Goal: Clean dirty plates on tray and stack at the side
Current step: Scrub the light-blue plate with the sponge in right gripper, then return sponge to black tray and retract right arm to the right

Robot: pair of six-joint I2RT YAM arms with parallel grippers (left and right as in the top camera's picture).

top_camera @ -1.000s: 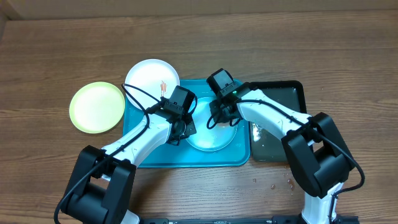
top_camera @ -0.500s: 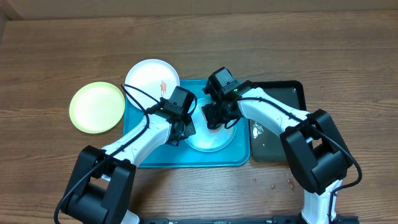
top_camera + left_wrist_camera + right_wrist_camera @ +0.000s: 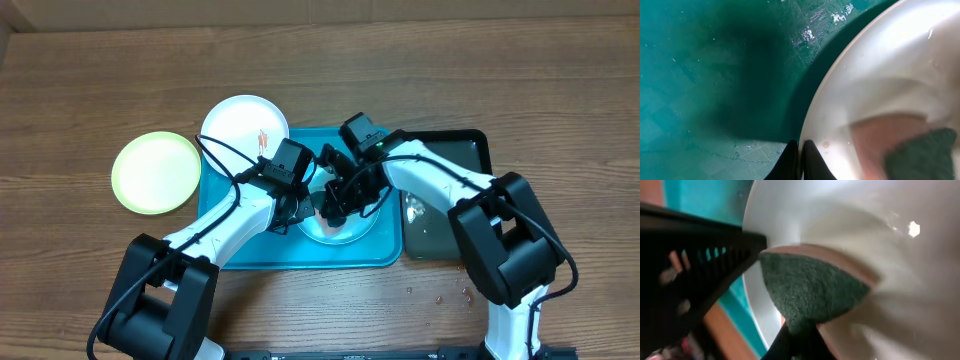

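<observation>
The wooden table (image 3: 520, 70) filled the overhead view, and the room beyond its edges was cut off. The turquoise tray (image 3: 365, 255) lay at the table's centre with its long axis running left to right. Its near-left part was covered by the left arm. A black tray (image 3: 455, 150) lay just beside its right end, partly hidden by the right arm.

The light blue plate (image 3: 345, 232) lay flat inside the turquoise tray, right of centre, and most of it was hidden from above by both wrists. The white plate (image 3: 235, 125) overlapped the tray's far-left corner and bore a reddish smear (image 3: 263, 138). The yellow-green plate (image 3: 155, 172) lay on the table just left of the tray.

The left gripper (image 3: 800, 161) was seen drawn together on the rim of the light blue plate. The right gripper (image 3: 797, 341), blurred and cut off at the frame edge, was pinched on a sponge (image 3: 810, 292), whose pink face was pressed against that plate.
</observation>
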